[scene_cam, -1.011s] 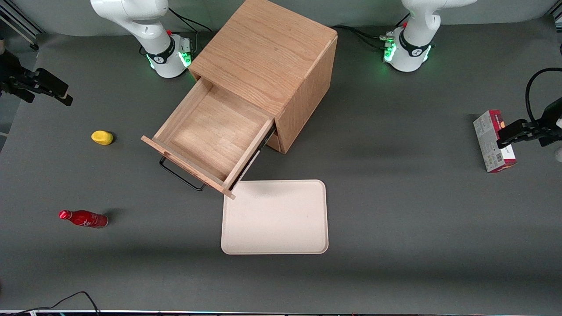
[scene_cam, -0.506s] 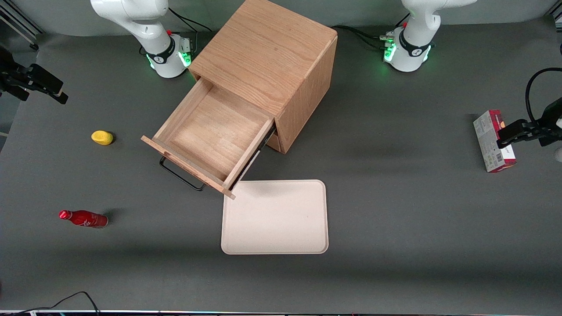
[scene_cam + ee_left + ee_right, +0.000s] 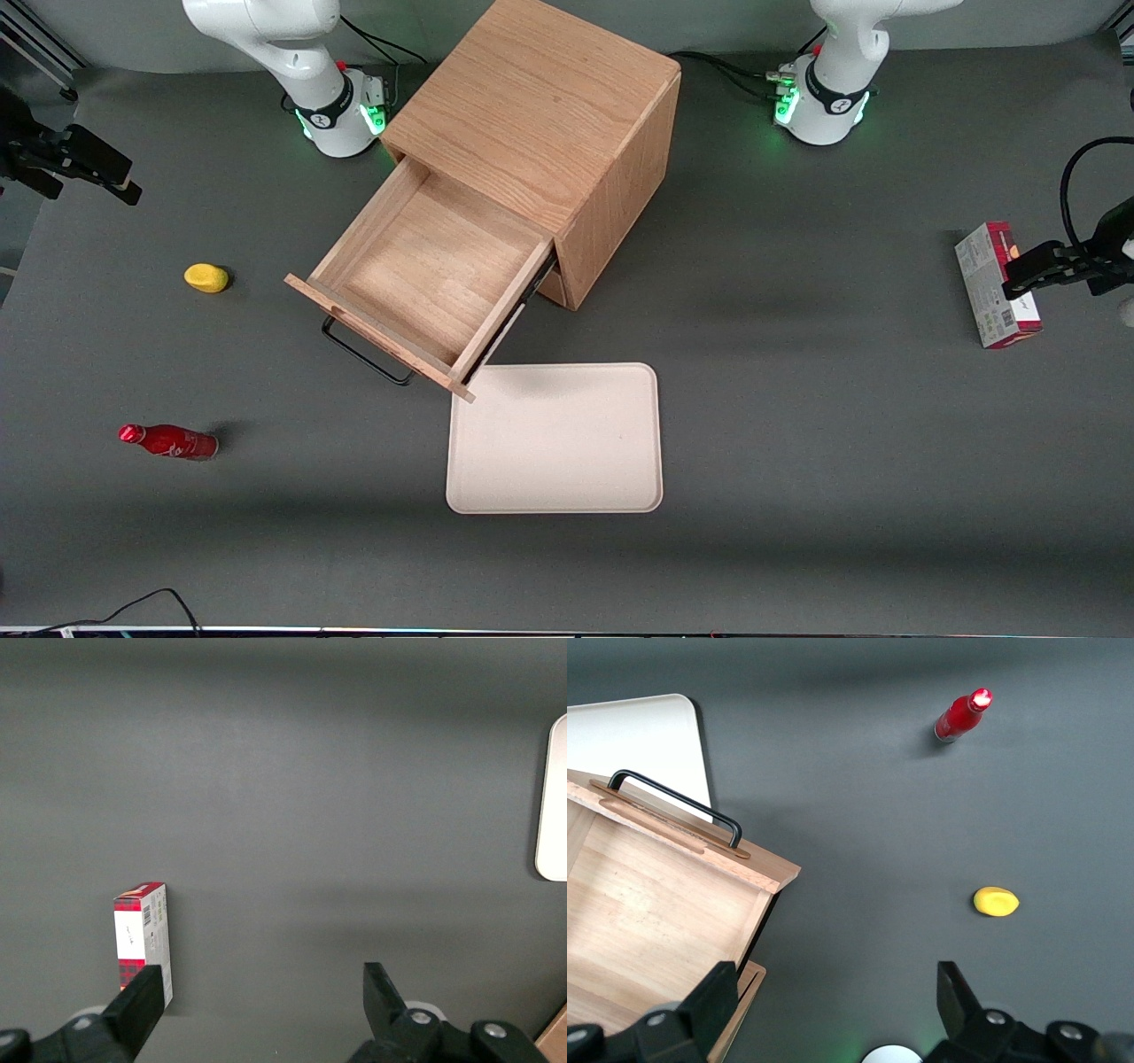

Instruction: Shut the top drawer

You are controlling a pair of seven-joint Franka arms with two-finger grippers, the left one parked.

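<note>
The right arm (image 3: 266, 27) is cased in glossy white shells. Its base (image 3: 341, 120) is ringed with a black band, lit green, and fed by black cables (image 3: 381, 44). The gripper (image 3: 834, 981), above the table's (image 3: 797, 443) working-arm end, is black, with wedge-shaped fingers (image 3: 713, 1001) set wide apart and silver screws.

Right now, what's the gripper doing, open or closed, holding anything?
Gripper: open, holding nothing, up over the table at the working arm's end, apart from the open top drawer.
</note>
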